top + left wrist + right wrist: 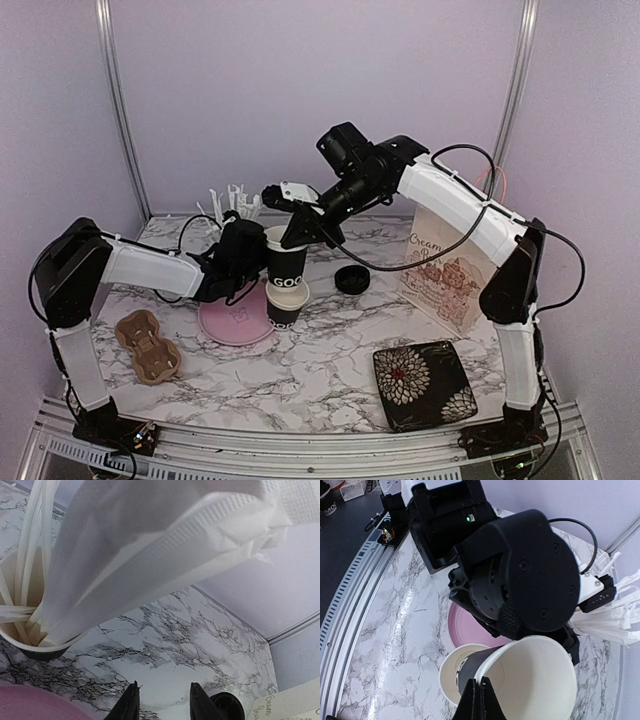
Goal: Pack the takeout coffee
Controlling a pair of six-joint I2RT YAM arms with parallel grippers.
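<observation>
Two black paper cups with white print are nested near the table's middle. The upper cup (pixel 286 262) (pixel 535 680) leans with its base inside the lower cup (pixel 287 308) (pixel 451 672). My right gripper (pixel 296 236) (pixel 481 700) is shut on the upper cup's rim, one finger inside and one outside. My left gripper (pixel 252 262) (pixel 162 700) hangs just left of the cups, open, with only marble showing between its fingers. A round black lid (pixel 351 279) (pixel 227 705) lies on the table to the right of the cups.
A pink plate (pixel 232 322) (pixel 470 630) lies by the lower cup. A cup of white sticks and napkins (pixel 232 205) (pixel 30 630) stands behind. The brown cup carrier (pixel 148 345) is front left. A paper bag (pixel 445 270) and a floral tray (pixel 424 384) are at the right.
</observation>
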